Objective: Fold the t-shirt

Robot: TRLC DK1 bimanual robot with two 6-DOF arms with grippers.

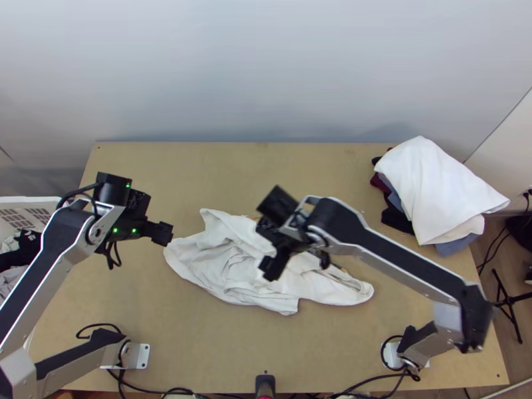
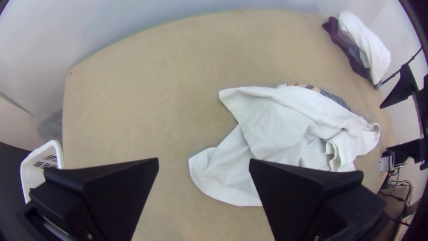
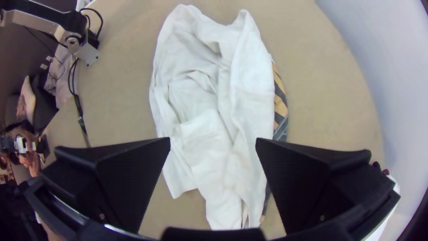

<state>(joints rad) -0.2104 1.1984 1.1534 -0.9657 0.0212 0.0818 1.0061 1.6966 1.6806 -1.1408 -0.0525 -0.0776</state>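
T-shirt [image 1: 226, 266] on the wooden surface [image 1: 219, 352], white, wrinkled and lying in loose, uneven folds! It stretches from just beside the left claw [image 1: 136, 241], off to that claw's right, to underneath the right claw [image 1: 276, 245] and on past it.

Over at the left claw, the two fingers stand wide apart. In its wrist view the cloth's near-left end pokes into the gap as seen from above, and a pointed corner lies farther off, toward the wall [image 1: 266, 73].

Across to the right claw, and that one is wide too, poised above the cloth's middle. Its wrist view has the crumpled white fabric running lengthwise between the fingers, with creases bunching up and a striped patch [image 3: 280, 107] peeking out along the right edge. The tapered end of the T-shirt lies to this claw's right, a little nearer the arm bases.

Beyond the right claw, farther right and back, sits a stack of clothes [image 1: 432, 193], white draped on top, dark, deep red and blue-grey layers peeping out below. Away to the left of the left claw, beside the surface, stands a white basket [image 1: 30, 200] with dark and pale cloth [image 1: 20, 249] inside.
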